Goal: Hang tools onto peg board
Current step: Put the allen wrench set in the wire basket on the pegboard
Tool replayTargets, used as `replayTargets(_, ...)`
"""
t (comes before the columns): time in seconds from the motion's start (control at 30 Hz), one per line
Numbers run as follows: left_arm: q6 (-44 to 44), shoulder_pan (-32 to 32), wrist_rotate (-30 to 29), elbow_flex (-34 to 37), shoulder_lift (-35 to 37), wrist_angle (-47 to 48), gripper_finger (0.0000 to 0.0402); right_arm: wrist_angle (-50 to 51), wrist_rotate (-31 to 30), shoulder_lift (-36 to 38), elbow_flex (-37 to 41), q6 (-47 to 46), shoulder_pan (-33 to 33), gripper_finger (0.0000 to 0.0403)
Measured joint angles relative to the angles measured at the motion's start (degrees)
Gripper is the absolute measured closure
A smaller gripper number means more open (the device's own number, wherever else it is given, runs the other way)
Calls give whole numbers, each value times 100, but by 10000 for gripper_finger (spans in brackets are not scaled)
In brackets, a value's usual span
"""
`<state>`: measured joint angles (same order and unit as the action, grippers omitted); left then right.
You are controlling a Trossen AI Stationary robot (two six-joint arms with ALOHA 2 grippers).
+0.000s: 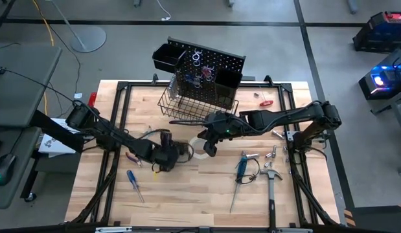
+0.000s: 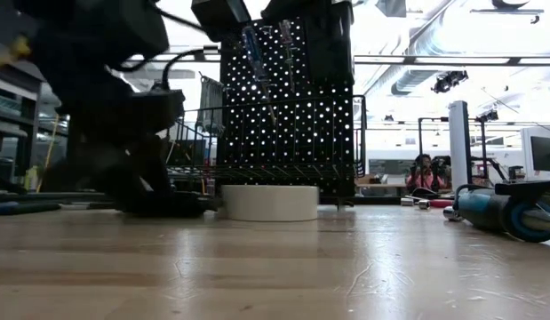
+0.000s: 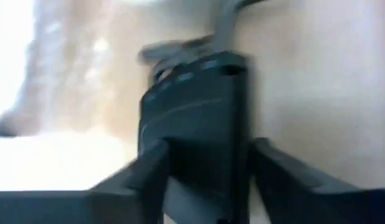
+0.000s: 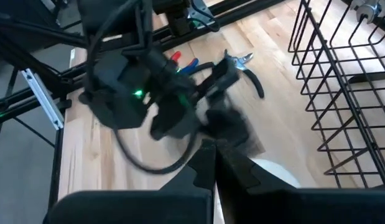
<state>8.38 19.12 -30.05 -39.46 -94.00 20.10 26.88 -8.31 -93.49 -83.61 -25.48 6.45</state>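
Note:
The black peg board [image 1: 210,68] stands at the table's far side, with a wire basket [image 1: 194,105] at its foot and small tools hanging on it. My left gripper [image 1: 163,160] is low over the table left of the white tape roll [image 1: 199,149]. It points steeply down, its fingers on either side of a dark block-shaped tool [image 3: 195,112] with silver metal at its far end [image 4: 241,59]. My right gripper [image 4: 212,155] is shut on nothing and hovers above the tape roll [image 4: 276,171]. My left gripper has one finger [image 3: 152,171] at each long side of the dark tool [image 3: 180,143], coming from above and slanting down. The tool lies on the table. The view is blurred, so I cannot tell whether the fingers touch it.
On the table lie a blue screwdriver [image 1: 134,184], red-handled pliers [image 1: 131,157], a blue-handled tool [image 1: 242,165], silver wrenches [image 1: 273,154], a hammer [image 1: 271,188] and a red screwdriver [image 1: 266,101]. A black frame runs around the tabletop.

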Motion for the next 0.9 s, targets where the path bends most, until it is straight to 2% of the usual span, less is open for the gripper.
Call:
replayTargets(0.1, 574, 35, 26, -47, 73, 274, 338, 34, -1, 0, 0, 28, 42, 402)
replayTargets(0.13, 731, 47, 19, -56, 136, 386, 368, 44, -2, 0, 0, 58, 40, 402)
replayTargets(0.17, 924, 41, 164, -81, 204, 459, 381, 55, -3, 0, 0, 90, 40, 402)
replayTargets(0.37, 1684, 88, 1082, -320, 780, 904, 400, 73, -7, 0, 0, 190, 77, 402)
replayTargets(0.6, 2333, 169, 1519, -360, 1361, 1085, 401, 74, 14, 0, 0, 315, 75, 402)
replayTargets(0.9, 1878, 196, 1648, -376, 2140, 1327, 401, 58, 1177, -65, 208, 630, 73, 403)
